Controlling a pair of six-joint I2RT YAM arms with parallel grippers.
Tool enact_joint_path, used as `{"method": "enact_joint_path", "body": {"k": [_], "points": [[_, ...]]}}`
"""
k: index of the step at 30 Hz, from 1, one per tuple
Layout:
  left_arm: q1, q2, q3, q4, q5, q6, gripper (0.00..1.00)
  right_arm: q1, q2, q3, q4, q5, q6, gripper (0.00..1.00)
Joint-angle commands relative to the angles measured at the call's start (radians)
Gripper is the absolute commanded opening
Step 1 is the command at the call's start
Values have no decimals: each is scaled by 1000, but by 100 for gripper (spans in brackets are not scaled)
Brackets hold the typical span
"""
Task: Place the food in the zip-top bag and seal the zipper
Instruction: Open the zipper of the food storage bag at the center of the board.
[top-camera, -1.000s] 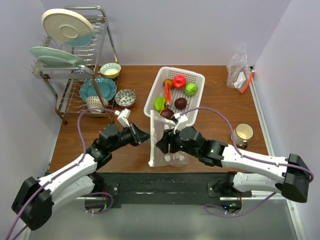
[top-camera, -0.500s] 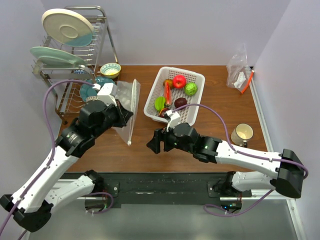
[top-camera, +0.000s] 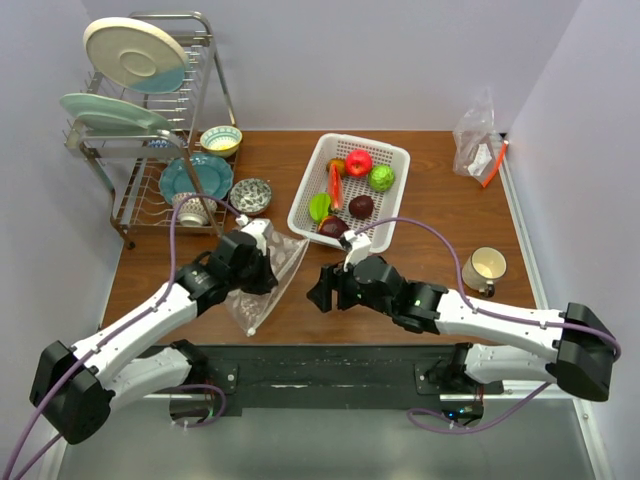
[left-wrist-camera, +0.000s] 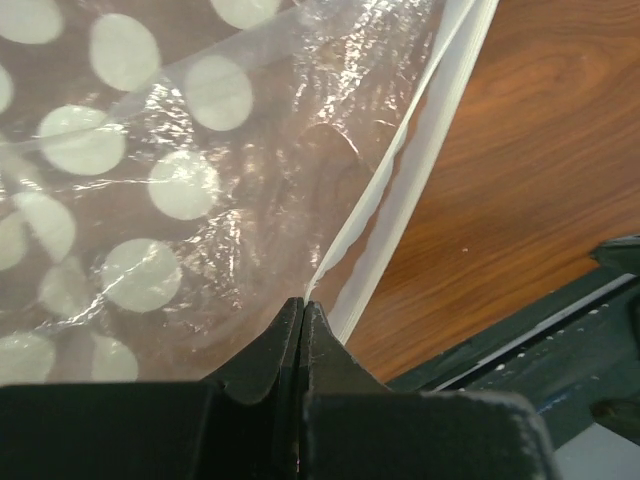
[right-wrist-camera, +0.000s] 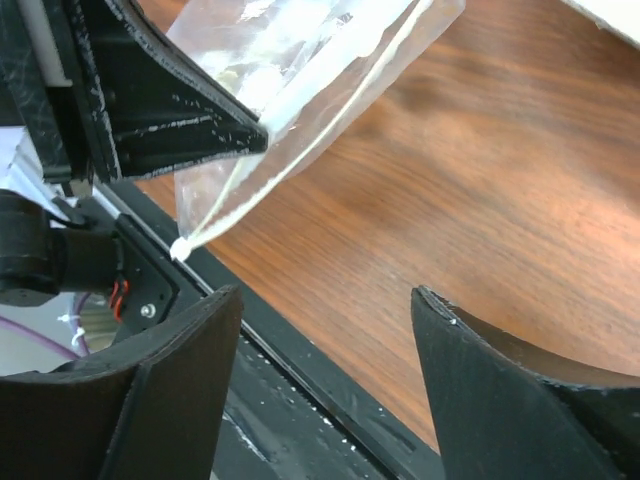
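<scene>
The zip-top bag (top-camera: 255, 300), clear with white dots, hangs slanted over the table's front left. My left gripper (top-camera: 270, 272) is shut on its mouth edge; in the left wrist view the jaws (left-wrist-camera: 303, 302) pinch the bag (left-wrist-camera: 150, 180) right at the pale zipper (left-wrist-camera: 420, 170). My right gripper (top-camera: 316, 291) is open and empty, just right of the bag (right-wrist-camera: 300, 70) and apart from it (right-wrist-camera: 325, 295). The food lies in the white basket (top-camera: 305, 190): red apple (top-camera: 358, 162), green ball (top-camera: 381, 178), carrot (top-camera: 335, 185), dark purple pieces (top-camera: 361, 207).
A dish rack (top-camera: 140, 120) with plates and bowls stands at the back left, with a small bowl (top-camera: 250, 195) beside it. A mug (top-camera: 487, 265) sits at the right. Another clear bag with a red-orange strip (top-camera: 478, 140) lies at the back right. The black front rail (right-wrist-camera: 330, 400) runs below my right fingers.
My right gripper let go of the bag and opened. My left arm swung the bag left toward the rack, then brought it down to the table's front left.
</scene>
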Motion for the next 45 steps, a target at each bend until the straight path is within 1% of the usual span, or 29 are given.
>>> {"method": "enact_joint_path", "body": {"k": [1, 6, 8, 12, 15, 19, 24, 30, 32, 35, 37, 45], "points": [[-7, -33, -36, 204, 87, -54, 0, 1, 18, -23, 91, 63, 64, 68], [-9, -65, -63, 242, 100, -71, 0, -1, 119, -1, 184, 85, 101, 65], [-9, -70, -73, 249, 109, -74, 0, -1, 183, 39, 189, 97, 107, 64], [-10, -69, -74, 253, 118, -77, 0, 0, 257, 87, 220, 122, 106, 63], [-10, -75, -79, 253, 123, -74, 0, 0, 278, 99, 260, 114, 98, 62], [-10, -79, -88, 261, 126, -75, 0, -1, 291, 122, 257, 111, 94, 61], [-10, -81, -94, 261, 132, -74, 0, 1, 272, 109, 289, 114, 84, 61], [-10, -95, -90, 256, 135, -74, 0, -1, 297, 161, 205, 161, 69, 61], [-10, -99, -86, 252, 135, -74, 0, 0, 308, 162, 203, 171, 74, 61], [-10, -107, -76, 238, 130, -72, 0, 1, 323, 165, 189, 198, 87, 57], [-10, -115, -68, 224, 126, -71, 0, 0, 338, 167, 178, 215, 95, 52], [-10, -134, -53, 193, 114, -66, 0, -1, 363, 162, 165, 247, 109, 45]]}}
